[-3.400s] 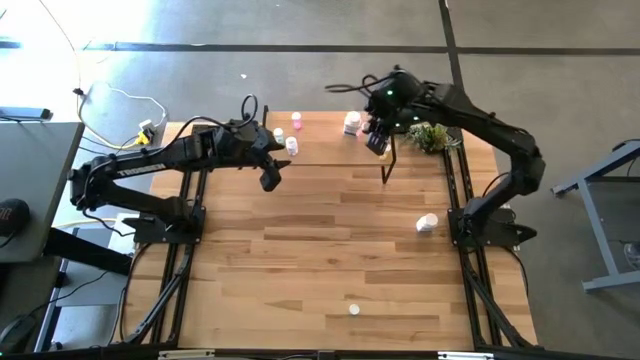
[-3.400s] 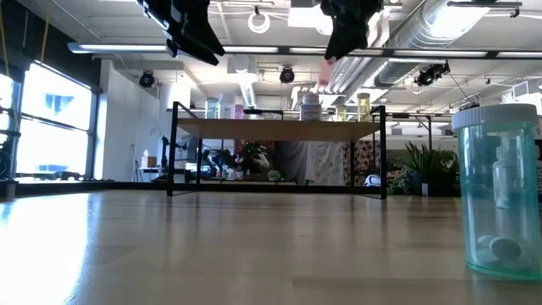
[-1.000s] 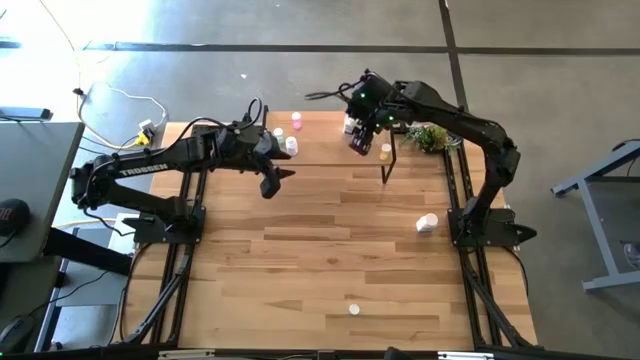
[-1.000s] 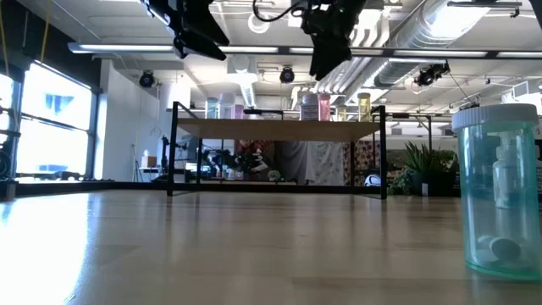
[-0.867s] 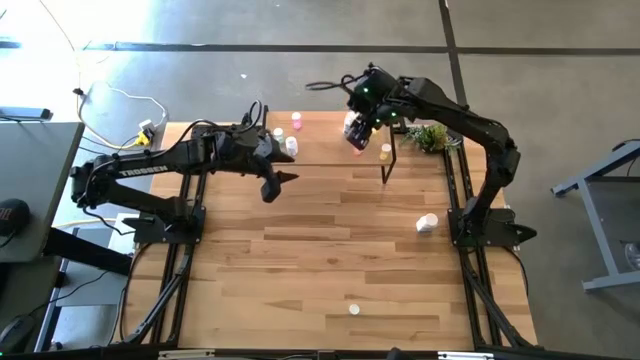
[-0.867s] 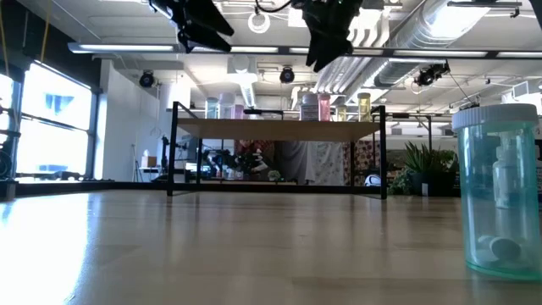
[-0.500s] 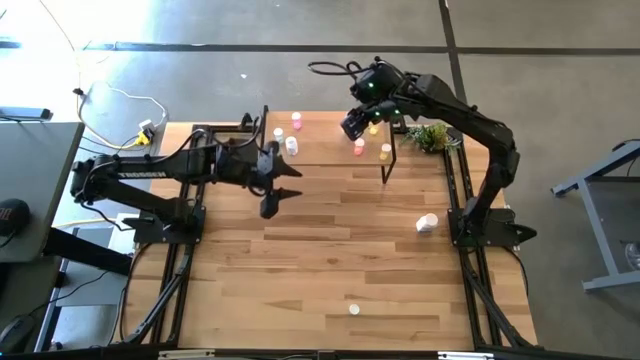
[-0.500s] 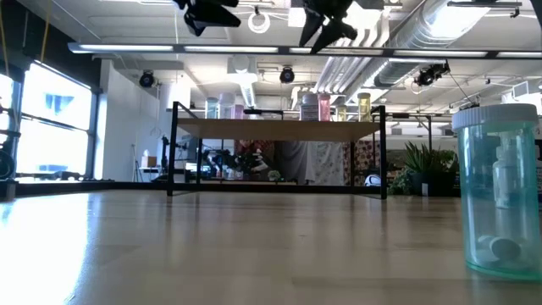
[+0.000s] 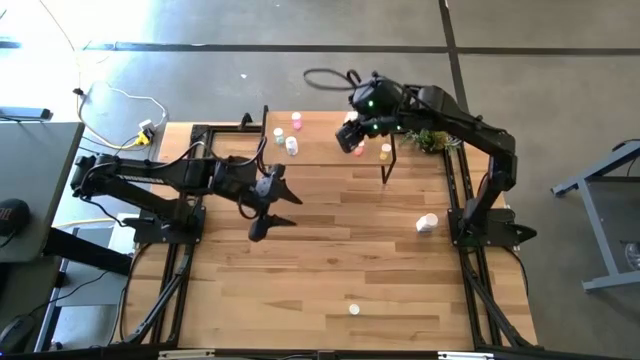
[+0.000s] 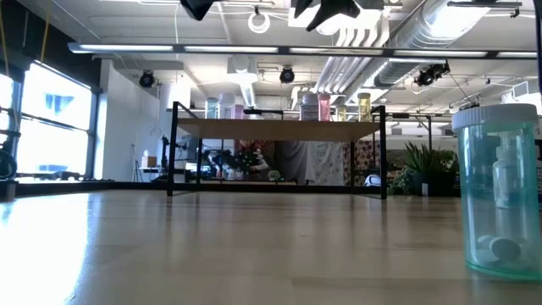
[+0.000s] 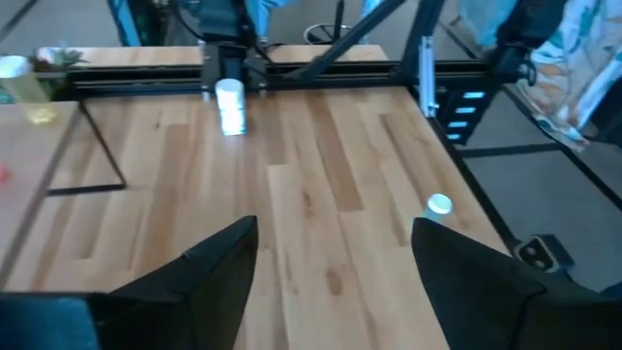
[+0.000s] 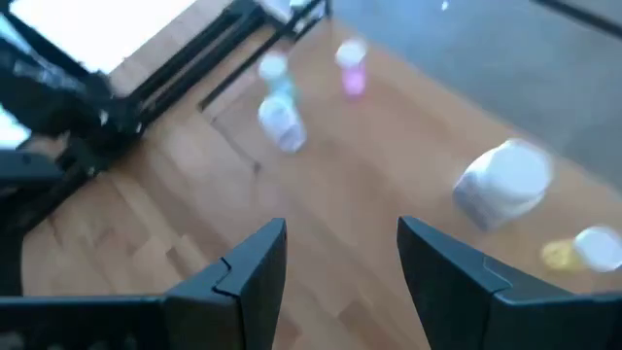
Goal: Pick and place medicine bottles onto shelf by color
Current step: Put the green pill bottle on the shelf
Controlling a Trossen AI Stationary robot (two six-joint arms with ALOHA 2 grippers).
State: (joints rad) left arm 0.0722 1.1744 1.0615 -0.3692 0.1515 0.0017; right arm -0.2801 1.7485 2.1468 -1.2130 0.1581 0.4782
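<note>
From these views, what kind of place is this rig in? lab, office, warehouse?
Probably an open-plan lab or workshop. Exposed ceiling ducts and ceiling lights show in the low view, the floor is bare concrete, and the wooden table sits on a black metal frame carrying both arms.
</note>
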